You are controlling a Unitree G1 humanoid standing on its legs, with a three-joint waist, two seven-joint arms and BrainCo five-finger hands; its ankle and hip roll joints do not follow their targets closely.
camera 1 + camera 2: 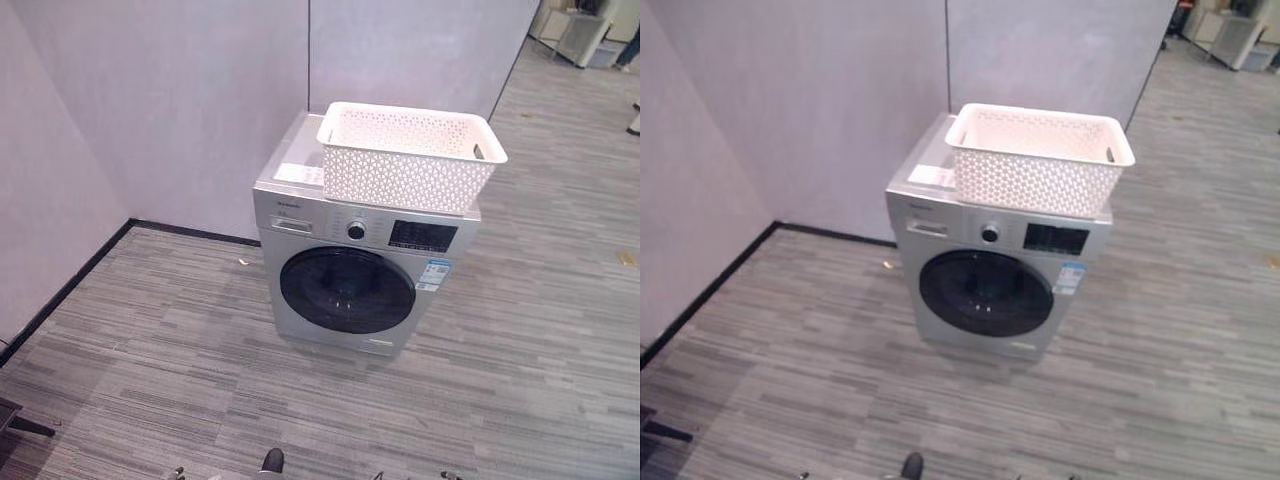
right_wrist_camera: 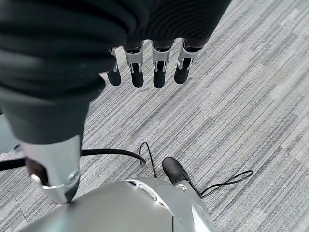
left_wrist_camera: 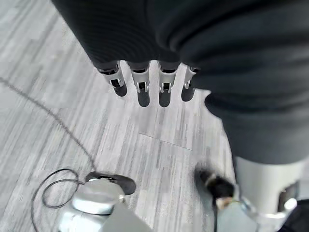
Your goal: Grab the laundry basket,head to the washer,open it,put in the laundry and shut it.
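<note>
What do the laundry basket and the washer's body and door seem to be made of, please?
The laundry basket looks like moulded white plastic: thin matt walls pierced by a regular lattice. The washer body appears to be silver-painted sheet metal with a soft sheen, though that could be plastic. Its door looks like dark glossy glass or plastic.

Laundry basket (image 1: pixel 408 155) contents hidden by walls; washer (image 1: pixel 350 270) drum interior dark.

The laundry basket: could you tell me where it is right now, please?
In the eye views, the white laundry basket sits on top of the silver washer, toward its right side, above the shut round door; grey walls stand behind.
</note>
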